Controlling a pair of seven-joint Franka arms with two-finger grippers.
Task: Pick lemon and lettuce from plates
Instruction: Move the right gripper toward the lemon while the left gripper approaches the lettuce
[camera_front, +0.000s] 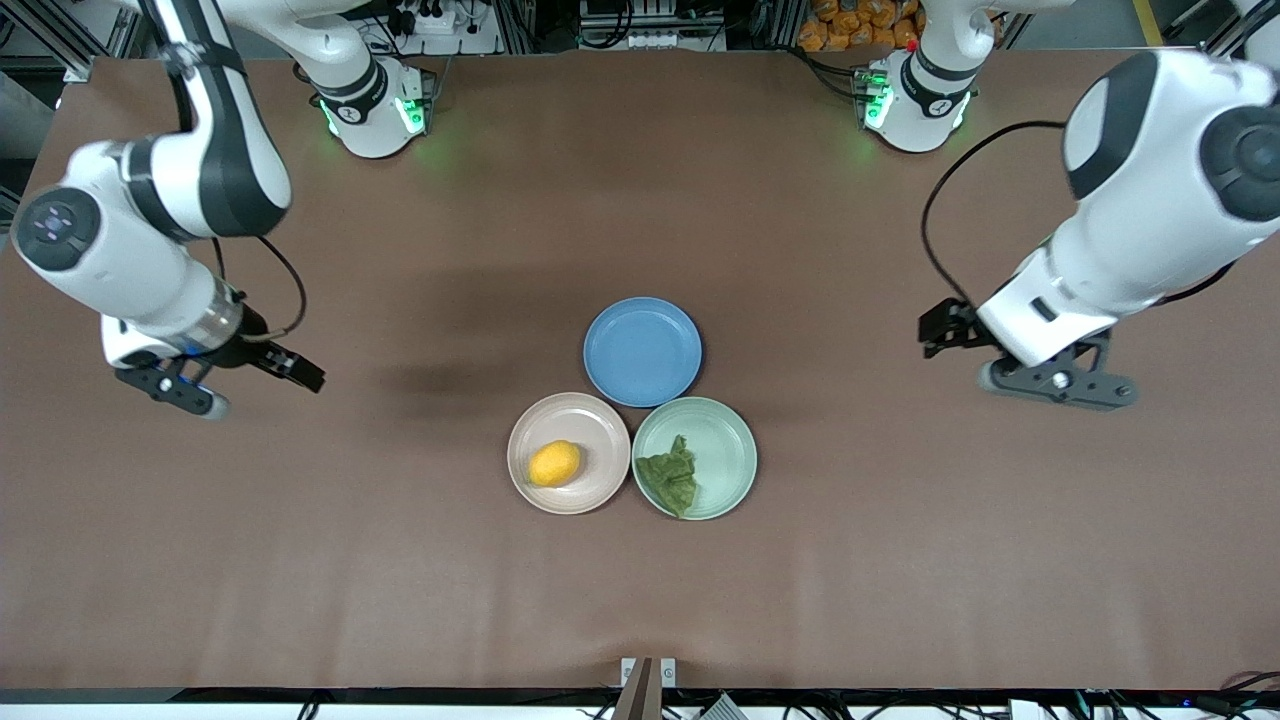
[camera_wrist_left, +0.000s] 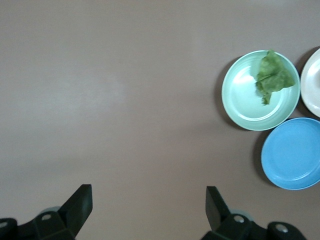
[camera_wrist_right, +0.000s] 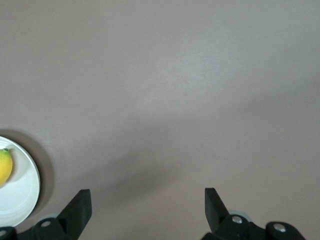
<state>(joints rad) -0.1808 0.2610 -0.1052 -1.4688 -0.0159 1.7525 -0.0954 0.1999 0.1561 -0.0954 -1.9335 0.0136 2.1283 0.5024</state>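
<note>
The lemon lies on the beige plate. The lettuce lies on the mint green plate beside it, toward the left arm's end. My left gripper is open and empty over bare table toward the left arm's end, well apart from the plates. Its wrist view shows its gripper, the lettuce and the mint plate. My right gripper is open and empty over bare table at the right arm's end. Its wrist view shows its gripper, the lemon and the beige plate.
An empty blue plate touches both plates, farther from the front camera; it also shows in the left wrist view. The brown table stretches bare around the three plates.
</note>
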